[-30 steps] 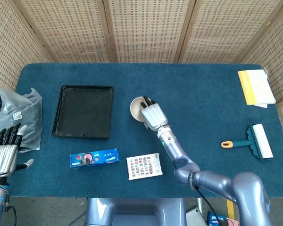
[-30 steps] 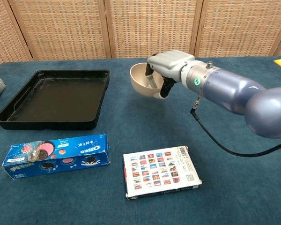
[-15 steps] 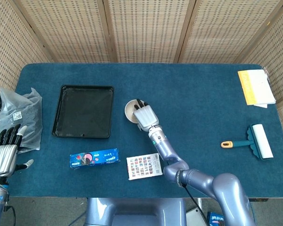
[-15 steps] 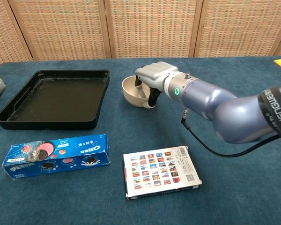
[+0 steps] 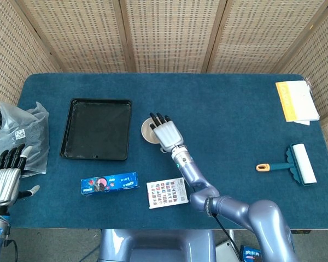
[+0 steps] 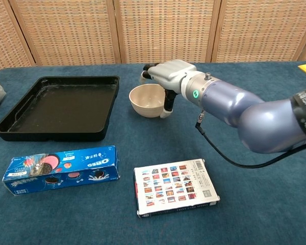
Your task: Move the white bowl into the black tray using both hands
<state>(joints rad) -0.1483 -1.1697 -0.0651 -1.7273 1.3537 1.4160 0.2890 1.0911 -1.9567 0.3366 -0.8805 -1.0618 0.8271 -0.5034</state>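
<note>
The right robot hand (image 6: 168,76) hovered over the white bowl (image 6: 148,100) at frame centre, fingers spread, thumb beside the rim, gripping nothing. The bowl sat on the tabletop (image 6: 255,204) just right of the black tray (image 6: 20,122). The left robot hand (image 5: 5,177), open and empty, waited at the lower left edge. A careless sideways nudge could likely tip the bowl against the tray's raised wall; open room lay inside the tray.
</note>
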